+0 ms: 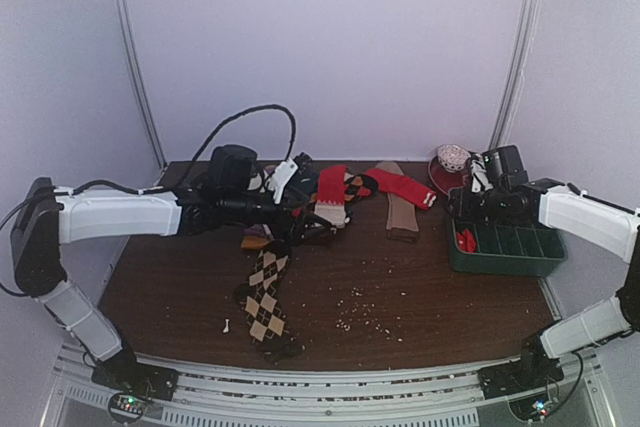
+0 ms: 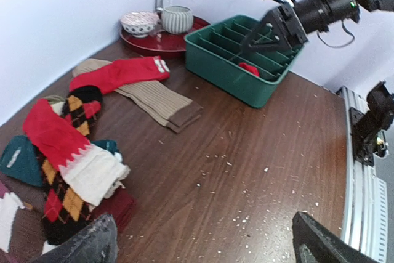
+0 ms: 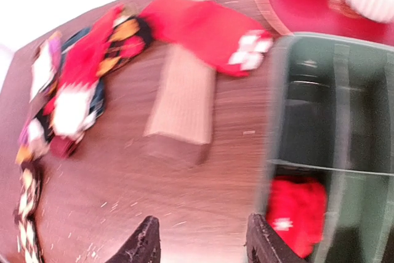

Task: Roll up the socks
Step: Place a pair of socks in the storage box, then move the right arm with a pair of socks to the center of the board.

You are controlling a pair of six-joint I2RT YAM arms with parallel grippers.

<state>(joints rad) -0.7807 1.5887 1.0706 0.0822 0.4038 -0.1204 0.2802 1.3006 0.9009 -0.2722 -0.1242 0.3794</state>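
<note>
The plain red sock [image 1: 405, 185] with a white-and-red striped cuff lies flat at the back of the table, across a tan sock [image 1: 400, 212]; it also shows in the left wrist view [image 2: 123, 72] and the right wrist view [image 3: 203, 29]. The dark brown argyle sock [image 1: 265, 292] with tan diamonds lies stretched toward the front, left of centre. My left gripper [image 1: 300, 210] is open and empty, low beside a sock pile [image 2: 68, 152]; bare table shows between its fingers [image 2: 206, 244]. My right gripper [image 3: 203, 244] is open and empty above the left edge of the green tray [image 1: 505, 262].
A rolled red sock [image 3: 295, 214] sits in a front compartment of the green divided tray [image 2: 246, 84]. A red plate [image 2: 166, 40] with a bowl and a cup stands at the back right. The pile holds a red sock with a white cuff, a black-orange argyle sock and teal cloth. Crumbs dot the table.
</note>
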